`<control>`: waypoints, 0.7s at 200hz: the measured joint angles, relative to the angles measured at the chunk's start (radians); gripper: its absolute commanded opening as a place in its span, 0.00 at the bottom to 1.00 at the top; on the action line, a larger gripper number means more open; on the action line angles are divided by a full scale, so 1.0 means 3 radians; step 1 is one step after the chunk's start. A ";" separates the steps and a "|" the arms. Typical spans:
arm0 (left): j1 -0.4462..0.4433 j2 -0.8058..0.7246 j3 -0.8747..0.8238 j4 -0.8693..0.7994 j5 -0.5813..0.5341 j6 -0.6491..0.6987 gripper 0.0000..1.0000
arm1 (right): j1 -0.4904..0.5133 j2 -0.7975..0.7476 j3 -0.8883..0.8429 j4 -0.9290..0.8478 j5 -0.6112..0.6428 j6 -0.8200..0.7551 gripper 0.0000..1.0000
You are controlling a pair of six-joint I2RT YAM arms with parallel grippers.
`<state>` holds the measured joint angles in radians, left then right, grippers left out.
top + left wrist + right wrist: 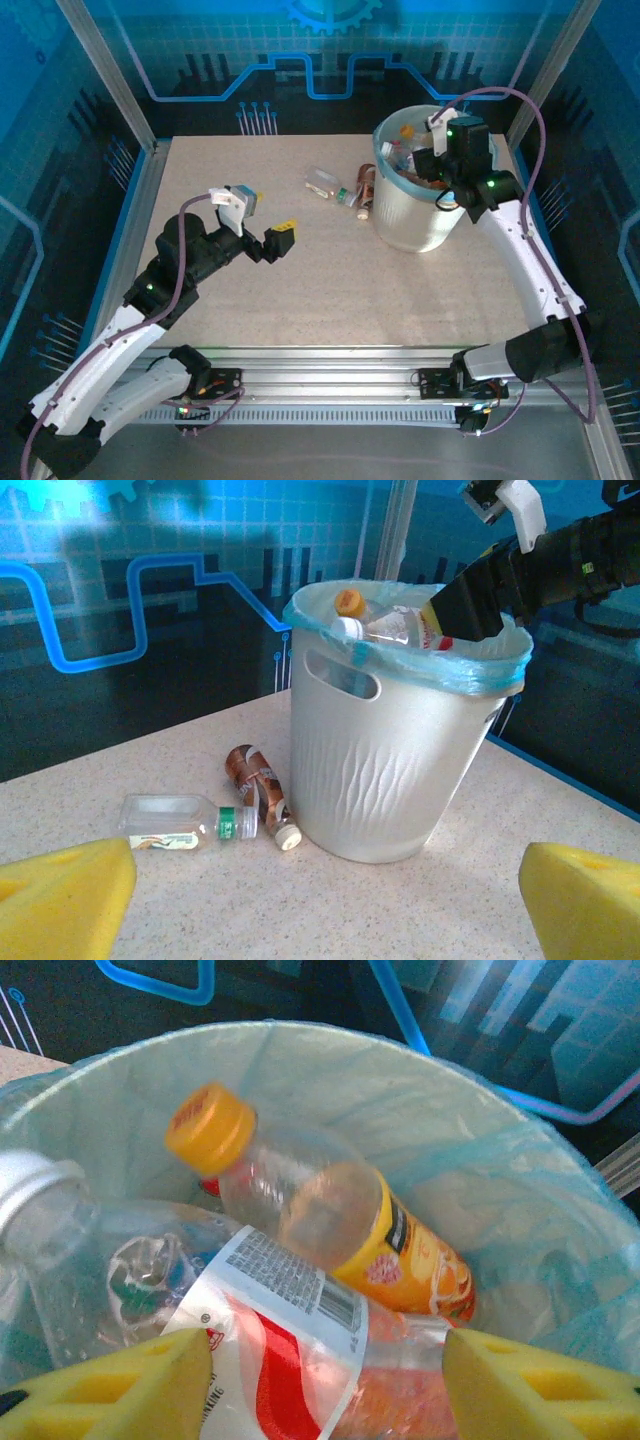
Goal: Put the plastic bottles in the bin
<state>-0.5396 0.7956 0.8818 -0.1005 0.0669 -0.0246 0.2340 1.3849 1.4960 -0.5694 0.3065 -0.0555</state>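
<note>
The bin (415, 215) is a white bucket with a blue liner, standing at the table's far right. Several plastic bottles lie inside it, among them an orange-capped bottle (330, 1210), a red-and-white-labelled bottle (290, 1350) and a white-capped bottle (40, 1190). My right gripper (325, 1380) hangs over the bin's mouth, its yellow fingers apart above the red-labelled bottle. A clear bottle with a green band (170, 823) and a brown-labelled bottle (255, 780) lie on the table at the bin's (380, 770) left foot. My left gripper (325, 900) stands open and empty, well short of them.
The clear bottle (325, 183) and the brown bottle (365, 188) lie just left of the bin in the top view. My left gripper (265, 215) hovers over the table's left middle. Blue walls and metal posts (110, 70) enclose the table.
</note>
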 measured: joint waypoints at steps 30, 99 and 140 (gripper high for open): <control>0.0000 0.0006 -0.0006 -0.0024 -0.0048 -0.0001 0.99 | -0.0081 0.0048 0.0000 -0.0111 -0.0028 0.0104 0.66; 0.0000 0.0149 -0.0006 -0.0088 -0.0141 0.0000 0.99 | -0.0131 0.0142 0.0111 -0.0287 -0.0184 0.0286 0.70; 0.0000 0.0256 0.0022 -0.0178 -0.0296 -0.0003 0.99 | -0.0130 0.0090 0.0230 -0.0455 -0.0435 0.0467 0.83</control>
<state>-0.5396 0.8722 0.8883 -0.1539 -0.0219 -0.0254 0.1951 1.4120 1.5650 -0.7059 0.1761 0.0845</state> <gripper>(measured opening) 0.988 0.798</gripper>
